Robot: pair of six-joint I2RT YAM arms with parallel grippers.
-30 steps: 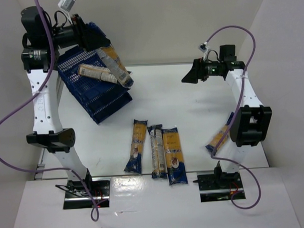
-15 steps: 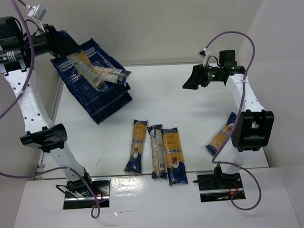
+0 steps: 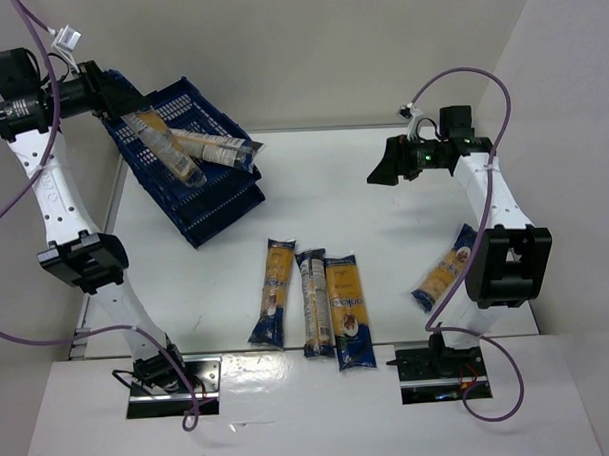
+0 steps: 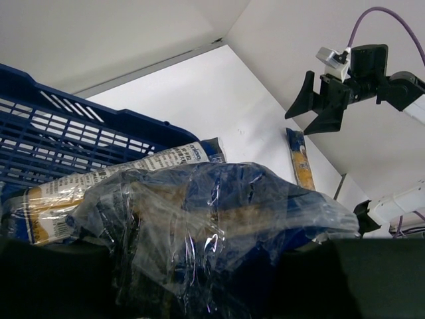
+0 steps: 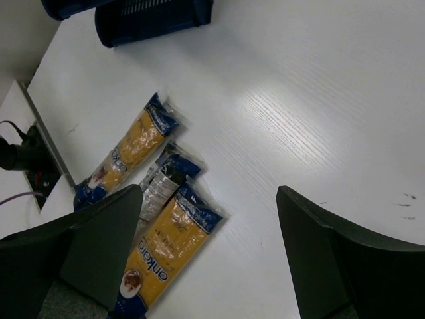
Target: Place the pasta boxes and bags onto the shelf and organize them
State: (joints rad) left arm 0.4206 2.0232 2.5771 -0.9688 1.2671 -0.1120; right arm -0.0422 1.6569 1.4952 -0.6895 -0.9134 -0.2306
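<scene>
Swung further toward the upper left of the top view, the left gripper [image 3: 118, 104] is clamped narrowly on a clear-wrapped pasta packet [image 3: 164, 145]. That packet is held over the shelf [image 3: 212, 211], beside a second packet [image 3: 220, 149] lying on it. Release is judged near. The right gripper [image 3: 385, 165] is held wide and empty. Four loose packets [image 3: 349, 311] are left on the table [image 3: 364, 226].

We find the left arm [image 3: 58, 197] reaching high at the far left, wrist level. The left end effector [image 3: 120, 106] is clamped on one end of a clear-wrapped pasta packet [image 3: 170, 151]. The right arm [image 3: 489, 197] stands upright, its wrist turned leftward. The right end effector [image 3: 384, 165] hangs in the air, fingers spread wide, gripping nothing.
</scene>
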